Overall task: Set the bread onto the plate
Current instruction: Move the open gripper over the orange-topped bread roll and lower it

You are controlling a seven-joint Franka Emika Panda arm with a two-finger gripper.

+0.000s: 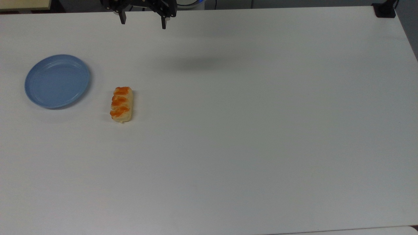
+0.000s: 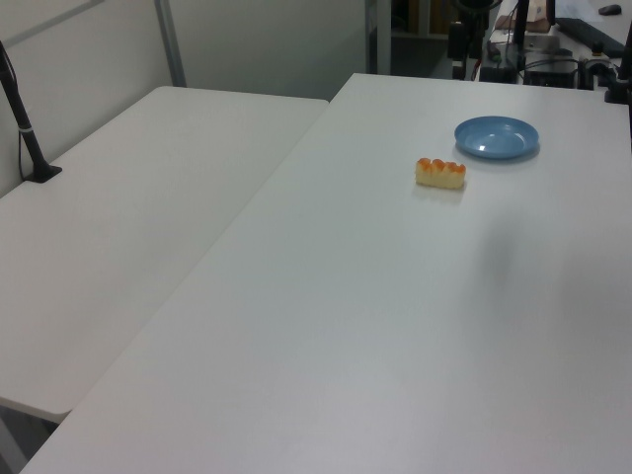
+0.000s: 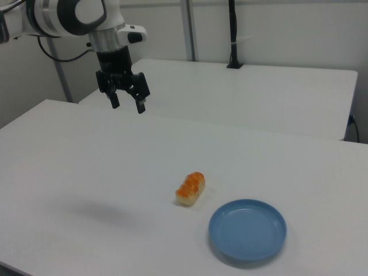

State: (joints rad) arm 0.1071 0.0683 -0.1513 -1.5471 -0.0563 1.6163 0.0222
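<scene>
**A:** Nothing of the job is done yet, as far as I can judge. Start at the top view's left: the plate point(image 1: 57, 81) sits on the white table point(image 1: 248, 137) with nothing in it.

**B:** And the bread point(image 1: 121, 104)?

**A:** Next along, just to the right of the plate in the top view, lying flat on the table with its orange-glazed side up. A strip of bare table separates the two; they are near but not touching. In the right view the order flips: the bread point(image 3: 190, 188) lies left of the plate point(image 3: 247, 230).

**B:** Where is the arm in all this?

**A:** The gripper point(image 1: 143, 20) hangs at the top view's upper edge, a bit further right than the bread and well apart from it. In the right view the gripper point(image 3: 127, 103) is high above the table, pointing down, with its two fingers spread wide and nothing between them.

**B:** So what remains?

**A:** Everything, I'd say: travel over to the bread, come down, close on it, lift, carry it the short way to the plate, and release. The first step in hand looks like the approach.
</scene>
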